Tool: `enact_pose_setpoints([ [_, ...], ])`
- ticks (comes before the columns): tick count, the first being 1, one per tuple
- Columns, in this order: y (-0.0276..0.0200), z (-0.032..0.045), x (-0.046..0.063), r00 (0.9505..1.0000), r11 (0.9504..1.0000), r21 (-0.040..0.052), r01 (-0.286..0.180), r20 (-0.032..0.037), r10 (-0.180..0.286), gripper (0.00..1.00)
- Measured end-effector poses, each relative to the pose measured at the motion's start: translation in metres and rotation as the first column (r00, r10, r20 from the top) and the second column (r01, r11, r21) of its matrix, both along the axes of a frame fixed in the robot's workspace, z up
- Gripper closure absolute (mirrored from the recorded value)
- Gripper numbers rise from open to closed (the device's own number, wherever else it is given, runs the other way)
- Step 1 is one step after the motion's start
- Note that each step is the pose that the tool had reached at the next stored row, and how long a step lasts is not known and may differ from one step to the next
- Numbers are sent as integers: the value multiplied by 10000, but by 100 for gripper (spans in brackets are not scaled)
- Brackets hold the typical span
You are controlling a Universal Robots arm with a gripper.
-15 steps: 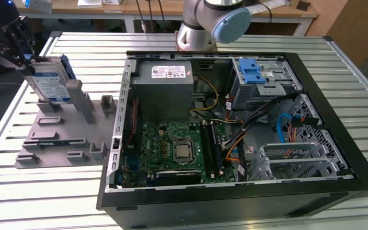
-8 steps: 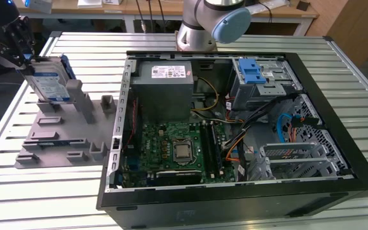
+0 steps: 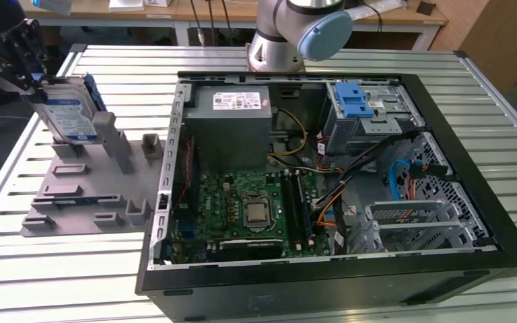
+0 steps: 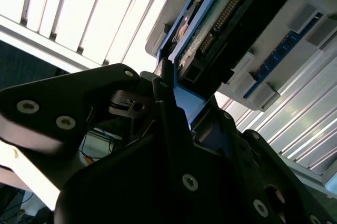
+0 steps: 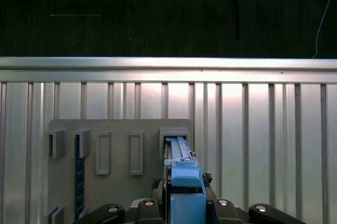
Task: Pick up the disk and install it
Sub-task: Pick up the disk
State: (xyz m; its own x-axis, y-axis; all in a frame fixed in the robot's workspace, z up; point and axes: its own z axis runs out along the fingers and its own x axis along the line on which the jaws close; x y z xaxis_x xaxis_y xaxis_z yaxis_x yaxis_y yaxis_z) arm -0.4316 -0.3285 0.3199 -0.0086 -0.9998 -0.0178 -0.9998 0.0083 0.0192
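Pick-up step, seemingly. The pincer (image 3: 41, 82) is clamped on the top edge of the disk (image 3: 68, 116), which stands upright beneath it in the grey holder plate (image 3: 70, 208). Freeing it likely calls for a straight lift.

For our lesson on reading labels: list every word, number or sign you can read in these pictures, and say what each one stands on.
Silver rectangular disk in blue plastic frame, blue-and-white label: print too small to read.
Grey metal power supply box, white label: print too small to read.
No other text can be read.
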Motion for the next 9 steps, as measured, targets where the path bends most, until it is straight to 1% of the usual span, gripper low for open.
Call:
enact_pose_setpoints([
  [9, 1, 19, 0, 10000, 10000, 0, 0, 0, 0, 64],
])
